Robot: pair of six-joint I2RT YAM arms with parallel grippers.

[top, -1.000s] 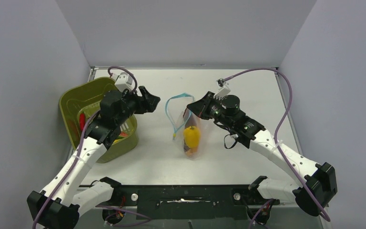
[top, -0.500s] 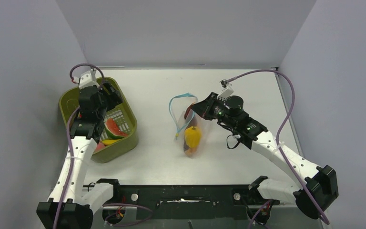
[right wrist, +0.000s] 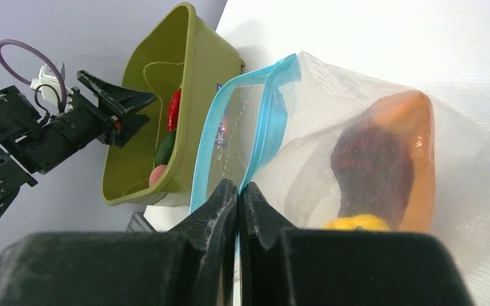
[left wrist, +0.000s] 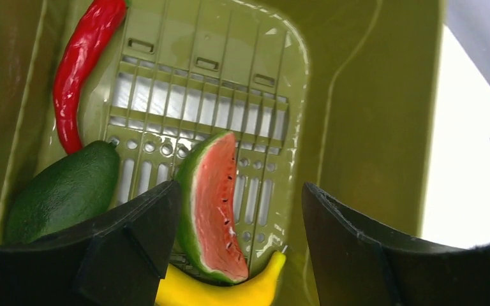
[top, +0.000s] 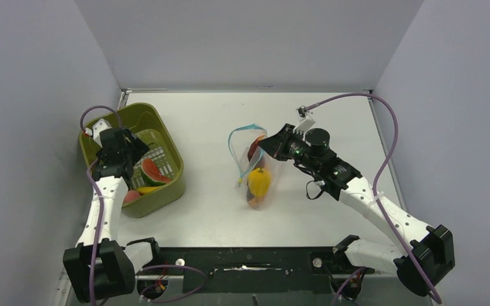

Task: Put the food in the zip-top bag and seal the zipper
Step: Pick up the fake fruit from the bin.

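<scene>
Top external view, entry for the left arm: a second ago its left gripper reaches toward the zip-top bag; now it hangs back over the olive-green bin, well apart from the bag. Left wrist view, same item: jaws spread wide and empty, straddling the watermelon slice. Stock left in the bin: red chilli, dark green piece, yellow banana under the slice's lower end, peach piece. Right gripper: unchanged through the second, fingers pressed together on the blue zipper edge, holding the mouth up and gaping toward the bin. Bag location: lying mid-table, between the two arms. Bag contents: yellow piece, orange piece, dark red piece. Assessment: the swing back reads as the start of another pick, the watermelon slice being the likeliest target; filling is partway done, several pieces remain outside, and the zipper is not yet sealed.
</scene>
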